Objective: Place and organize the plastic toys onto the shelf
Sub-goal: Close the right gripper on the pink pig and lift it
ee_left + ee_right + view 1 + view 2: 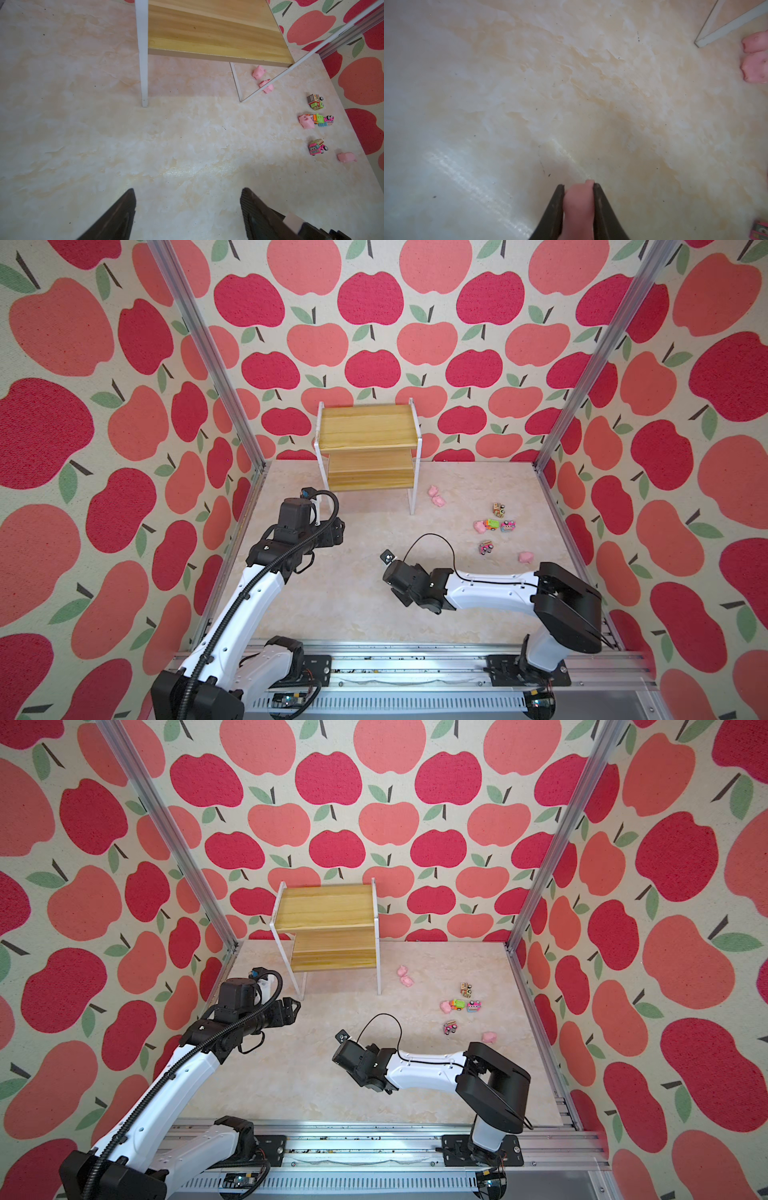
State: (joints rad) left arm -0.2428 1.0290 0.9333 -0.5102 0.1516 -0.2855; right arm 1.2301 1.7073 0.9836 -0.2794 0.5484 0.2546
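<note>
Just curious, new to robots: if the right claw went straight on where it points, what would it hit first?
Probably the tabletop: the right gripper, shut on a pink pig, points down at it with nothing between, though depth is unclear.

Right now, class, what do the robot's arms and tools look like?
Left arm and right arm: white shells, black joints. Ribbed black hose along the left; thin black cable looping off the right. Left tool and right tool: dark tapered fingers.
</note>
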